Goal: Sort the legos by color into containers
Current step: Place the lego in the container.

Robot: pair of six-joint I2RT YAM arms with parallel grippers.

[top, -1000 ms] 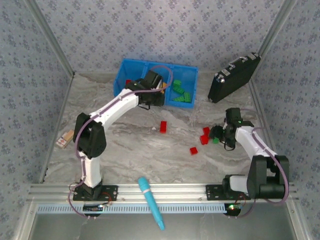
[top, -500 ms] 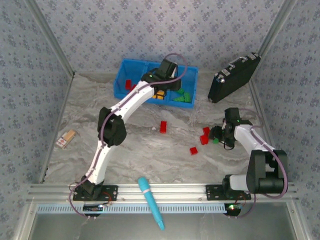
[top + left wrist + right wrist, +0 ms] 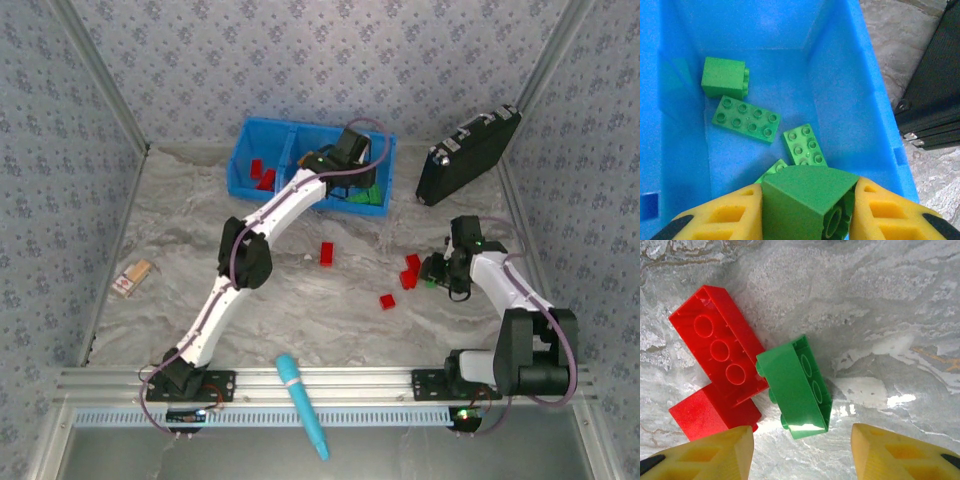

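A grey marbled table (image 3: 250,300) fills the floor of a booth with patterned walls. Two white robot arms are bolted at its near edge.

At the far side of the table sits a bright blue bin (image 3: 240,160) with three compartments side by side. A black hard case (image 3: 468,155) leans against the wall to its right.

The left arm reaches far across the table to the bin's right-hand compartment. In the left wrist view the yellow left fingers (image 3: 725,217) are closed on a green brick (image 3: 800,192), one pad pressed against each side, holding it above that compartment. Three loose green bricks (image 3: 746,119) lie on the compartment floor, and the corner of a fourth peeks out beneath the held one. From above, a few red bricks (image 3: 262,175) lie in the bin's left-hand compartment.

The right arm bends low over the right side of the table. The right fingers (image 3: 705,452) are spread open, holding nothing. A small green brick (image 3: 795,387) lies on the table between them, touching neither. It rests against two red bricks (image 3: 717,357) to its left.

Two more red bricks lie apart on the open table, one near the centre (image 3: 326,253) and one nearer the arms (image 3: 387,301).

A long cyan pen-like tool (image 3: 302,403) lies across the rail between the arm bases. A small wooden object (image 3: 131,279) lies at the table's left edge; what it is cannot be made out.
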